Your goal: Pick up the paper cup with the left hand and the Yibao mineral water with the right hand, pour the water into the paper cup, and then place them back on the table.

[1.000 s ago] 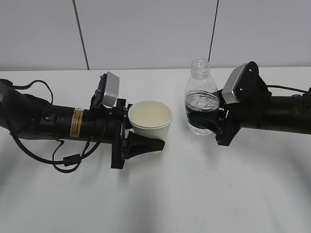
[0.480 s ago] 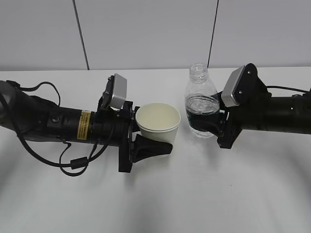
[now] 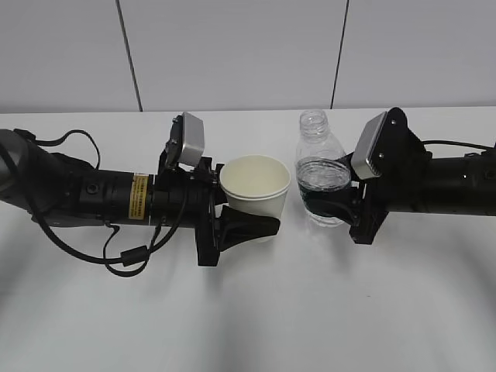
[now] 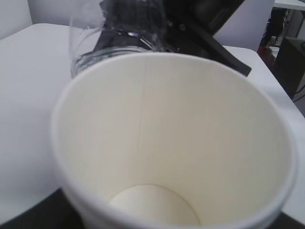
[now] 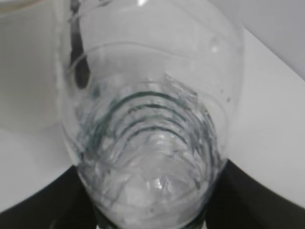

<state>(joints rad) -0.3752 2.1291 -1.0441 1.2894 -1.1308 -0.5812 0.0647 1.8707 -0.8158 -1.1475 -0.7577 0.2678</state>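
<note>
While the left hand (image 3: pixel 232 225) pinches the paper cup (image 3: pixel 255 188), the right hand (image 3: pixel 341 203) pinches the Yibao mineral water (image 3: pixel 320 167) just beside it

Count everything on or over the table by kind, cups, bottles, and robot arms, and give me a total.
Paper cups: 1, the paper cup, held by the left hand
Water bottles: 1, the Yibao mineral water, held by the right hand
Robot arms: 2
Total: 4
</note>
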